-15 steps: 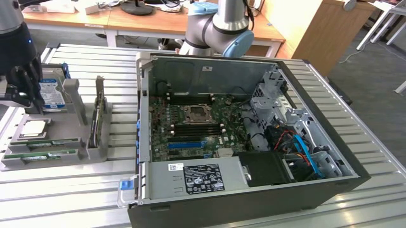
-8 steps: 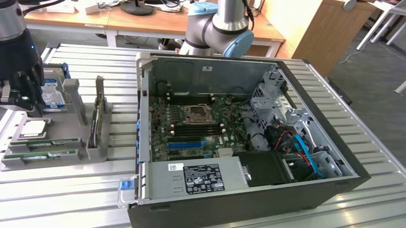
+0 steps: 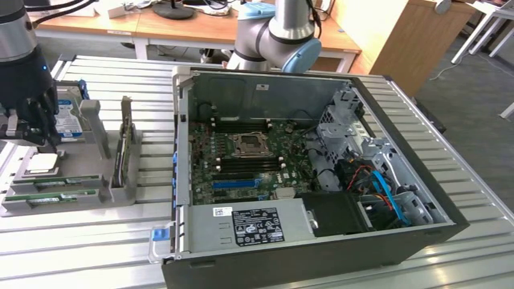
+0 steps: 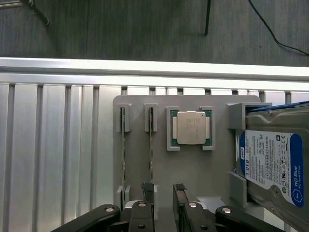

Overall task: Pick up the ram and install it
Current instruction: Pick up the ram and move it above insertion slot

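Two ram sticks stand on edge in slots of the grey holder (image 3: 120, 191) at the exterior view's left: one ram stick (image 3: 62, 182) (image 4: 150, 145) and a second ram stick (image 3: 53, 198) (image 4: 123, 145) beside it. My gripper (image 3: 32, 139) (image 4: 163, 191) hangs open above the holder with nothing between its fingers. In the wrist view one fingertip (image 4: 147, 189) lies over the end of the nearer ram stick. The open computer case (image 3: 401, 229) shows the motherboard's black memory slots (image 3: 241, 158) beside the processor socket (image 3: 247, 143).
The holder also carries a loose processor chip (image 3: 42, 164) (image 4: 191, 128) and a hard drive (image 3: 71, 120) (image 4: 275, 166). A power supply (image 3: 257, 226), cables and a drive cage (image 3: 341, 129) crowd the case. Everything sits on a slatted metal table (image 3: 80, 253).
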### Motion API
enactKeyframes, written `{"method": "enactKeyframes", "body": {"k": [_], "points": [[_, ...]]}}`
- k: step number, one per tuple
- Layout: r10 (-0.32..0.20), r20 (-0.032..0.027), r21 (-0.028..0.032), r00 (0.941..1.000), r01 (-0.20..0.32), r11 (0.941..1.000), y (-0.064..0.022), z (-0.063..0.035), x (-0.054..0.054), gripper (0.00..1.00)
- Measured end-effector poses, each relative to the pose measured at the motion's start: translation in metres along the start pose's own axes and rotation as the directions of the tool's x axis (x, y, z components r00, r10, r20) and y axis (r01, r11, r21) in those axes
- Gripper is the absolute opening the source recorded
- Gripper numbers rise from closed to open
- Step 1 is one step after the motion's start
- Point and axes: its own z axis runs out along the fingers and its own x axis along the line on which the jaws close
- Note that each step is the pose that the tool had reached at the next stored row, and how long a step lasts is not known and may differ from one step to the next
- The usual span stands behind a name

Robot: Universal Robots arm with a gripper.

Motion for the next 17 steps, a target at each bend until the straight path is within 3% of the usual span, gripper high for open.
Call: {"method": "enactKeyframes", "body": {"k": [5,17], "points": [[-0.003,-0.0002,-0.0001,1.0,0.003,1.0,-0.0002,0.0054,0.0001,0.3],[-0.003,-0.0001,-0.0001,1.0,0.003,1.0,-0.0001,0.0055,0.0038,0.3]]}}
